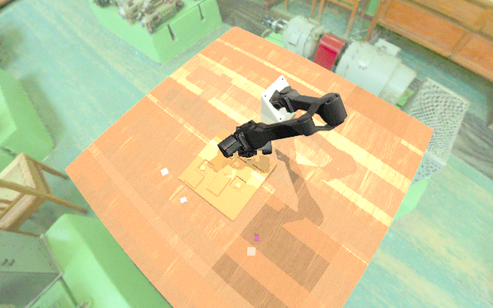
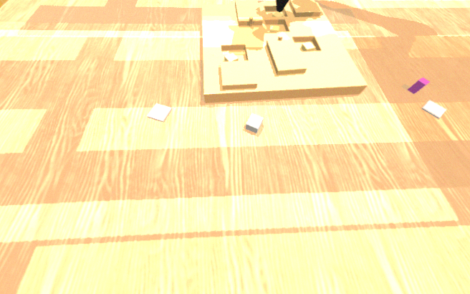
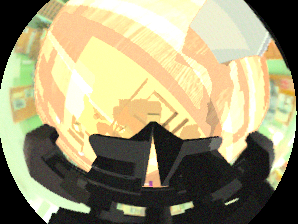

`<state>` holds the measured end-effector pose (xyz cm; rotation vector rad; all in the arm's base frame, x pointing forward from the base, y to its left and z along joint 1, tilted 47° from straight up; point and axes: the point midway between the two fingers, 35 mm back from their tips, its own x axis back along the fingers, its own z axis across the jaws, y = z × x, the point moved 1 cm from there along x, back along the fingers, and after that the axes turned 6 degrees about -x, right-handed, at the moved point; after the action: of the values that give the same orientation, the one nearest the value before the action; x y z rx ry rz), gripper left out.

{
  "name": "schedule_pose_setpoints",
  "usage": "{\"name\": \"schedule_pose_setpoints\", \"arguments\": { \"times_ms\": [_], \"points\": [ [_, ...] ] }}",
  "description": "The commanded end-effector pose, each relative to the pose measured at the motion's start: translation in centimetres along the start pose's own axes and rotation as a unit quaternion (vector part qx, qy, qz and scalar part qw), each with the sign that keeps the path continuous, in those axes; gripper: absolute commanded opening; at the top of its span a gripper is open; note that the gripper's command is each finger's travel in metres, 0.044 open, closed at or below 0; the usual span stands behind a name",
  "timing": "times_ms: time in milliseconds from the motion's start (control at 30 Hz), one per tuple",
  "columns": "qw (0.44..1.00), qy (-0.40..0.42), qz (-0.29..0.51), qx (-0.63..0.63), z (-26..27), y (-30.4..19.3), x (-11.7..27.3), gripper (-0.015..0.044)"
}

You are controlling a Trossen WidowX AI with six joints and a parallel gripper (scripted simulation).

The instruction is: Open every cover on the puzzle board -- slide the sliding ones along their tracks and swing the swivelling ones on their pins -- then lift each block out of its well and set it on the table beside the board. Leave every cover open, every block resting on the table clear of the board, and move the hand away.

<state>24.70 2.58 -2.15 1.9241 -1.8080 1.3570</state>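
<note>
Closed on nothing, the gripper's jaws [image 1: 237, 155] sit over the puzzle board [image 1: 233, 208] from above. From the outside view, their tip [image 2: 281, 8] hangs at a far well of the board [image 2: 284, 92]; blocks remain in nearer wells. Up close, the fingertips meet above the board [image 3: 100, 65]. Cover-opening seems in hand; next, probably, a push, then lifting blocks.

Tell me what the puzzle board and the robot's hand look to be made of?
The puzzle board looks like pale wood with a smooth, matte finish, judging by its even yellow-tan color; no grain shows, so painted plastic is possible. The hand seems to be dark plastic or coated metal: it is black all over, with flat, angular faces.
</note>
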Motion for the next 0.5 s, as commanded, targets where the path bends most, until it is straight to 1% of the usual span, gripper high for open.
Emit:
{"name": "schedule_pose_setpoints", "arguments": {
  "times_ms": [0,467],
  "points": [
    [1.0,-0.003,0.001,-0.004,-0.09,0.05,-0.42,0.0],
    [1.0,-0.003,0.001,-0.005,-0.19,0.8,-0.88,0.0]
  ]
}}
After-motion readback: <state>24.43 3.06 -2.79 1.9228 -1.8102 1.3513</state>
